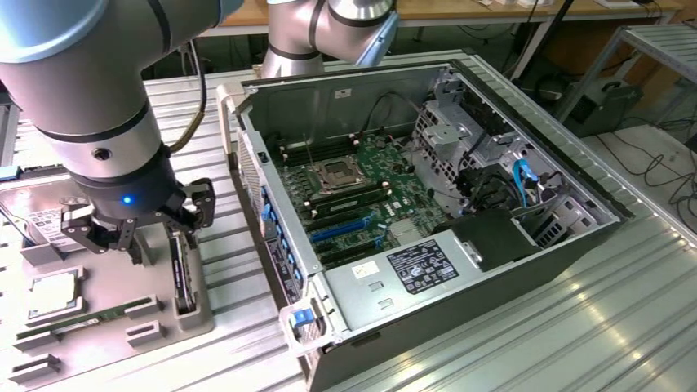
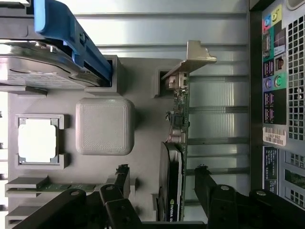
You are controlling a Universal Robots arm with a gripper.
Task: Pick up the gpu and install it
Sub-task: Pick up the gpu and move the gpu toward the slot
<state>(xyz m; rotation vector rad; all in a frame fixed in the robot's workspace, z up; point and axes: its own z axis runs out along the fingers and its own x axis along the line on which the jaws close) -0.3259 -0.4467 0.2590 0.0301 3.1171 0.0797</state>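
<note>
My claw (image 1: pixel 136 237) hangs wide open over the gpu (image 1: pixel 181 273), lower left of the exterior view; it sits ungrasped in its tray (image 1: pixel 201 320), not yet installed in the case (image 1: pixel 566 245)

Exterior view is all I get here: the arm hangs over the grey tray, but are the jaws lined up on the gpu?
Observer: Yes. In the wrist view the gpu stands on edge in a slot of the tray, between the open jaws.
Operator: Are they touching it?
Observer: Not that I can see; a gap shows on each side of the card.
Operator: Which end do they straddle?
Observer: The black fan end. The silver bracket is at the far end.
</note>
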